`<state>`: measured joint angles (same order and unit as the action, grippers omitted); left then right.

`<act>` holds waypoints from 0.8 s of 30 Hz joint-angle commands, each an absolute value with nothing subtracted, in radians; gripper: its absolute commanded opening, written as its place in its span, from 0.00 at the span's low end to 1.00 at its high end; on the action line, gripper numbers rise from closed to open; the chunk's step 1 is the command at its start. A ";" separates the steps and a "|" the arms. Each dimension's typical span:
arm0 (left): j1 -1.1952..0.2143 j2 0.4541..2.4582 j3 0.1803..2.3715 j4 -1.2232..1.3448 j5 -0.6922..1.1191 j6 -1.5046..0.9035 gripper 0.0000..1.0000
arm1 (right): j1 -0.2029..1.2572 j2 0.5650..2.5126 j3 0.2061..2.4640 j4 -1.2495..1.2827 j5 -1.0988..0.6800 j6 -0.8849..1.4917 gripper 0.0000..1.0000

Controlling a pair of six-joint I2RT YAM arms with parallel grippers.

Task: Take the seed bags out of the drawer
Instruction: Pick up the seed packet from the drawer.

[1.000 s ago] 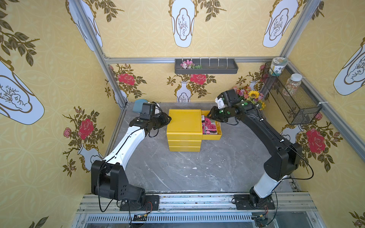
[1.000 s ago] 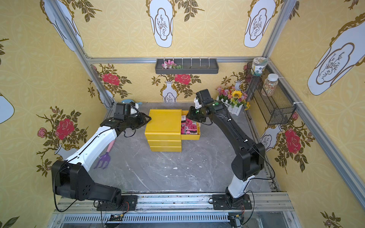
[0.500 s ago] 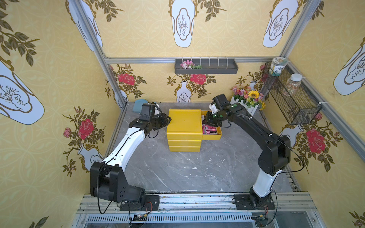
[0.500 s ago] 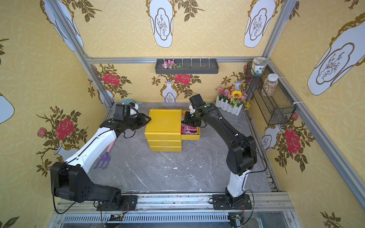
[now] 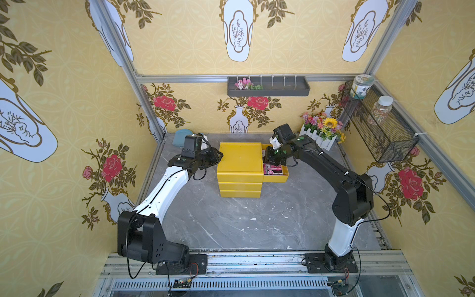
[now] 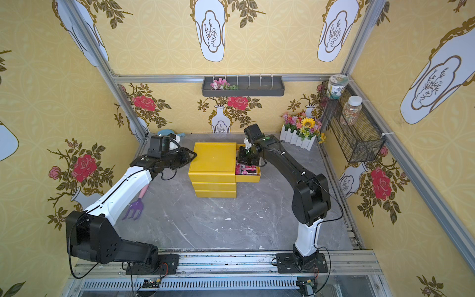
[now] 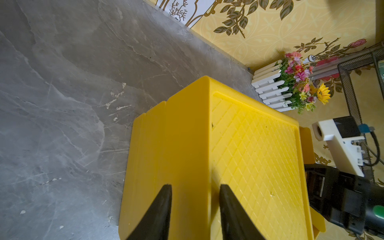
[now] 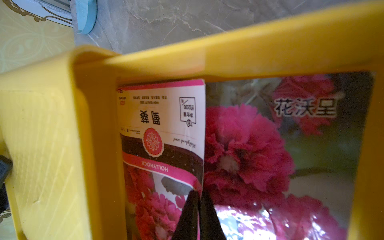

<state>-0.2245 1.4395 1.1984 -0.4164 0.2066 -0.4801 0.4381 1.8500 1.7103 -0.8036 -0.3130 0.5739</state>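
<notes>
Both top views: the yellow cabinet [image 5: 240, 164] stands centrally, its top drawer [image 5: 279, 178] open toward the right arm. The seed bags [image 5: 273, 169] lie flat inside, and the right gripper [image 5: 270, 160] sits directly upon them.

Left wrist: the left gripper [image 7: 195, 187] is part-open, jaws straddling the cabinet's upper edge — judged a brace against sliding.

Right wrist: the jaws are closed, pinching the side edge of the hollyhock bag [image 8: 162, 128]. It overlaps a glossy flower bag [image 8: 270, 145] — both lie within the drawer.
</notes>
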 commanded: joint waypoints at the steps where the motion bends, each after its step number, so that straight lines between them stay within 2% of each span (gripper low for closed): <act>1: -0.224 1.453 1.185 -0.541 0.180 -0.472 0.42 | 0.436 1.826 1.740 -0.810 -0.280 0.560 0.04; 4: -0.224 1.454 1.187 -0.540 0.180 -0.472 0.42 | 0.428 1.812 1.770 -0.843 -0.263 0.534 0.00; 14: -0.224 1.454 1.187 -0.541 0.186 -0.473 0.42 | 0.361 1.763 1.813 -0.929 -0.222 0.457 0.00; 24: -0.225 1.454 1.183 -0.537 0.189 -0.474 0.42 | 0.272 1.689 1.841 -0.941 -0.273 0.418 0.00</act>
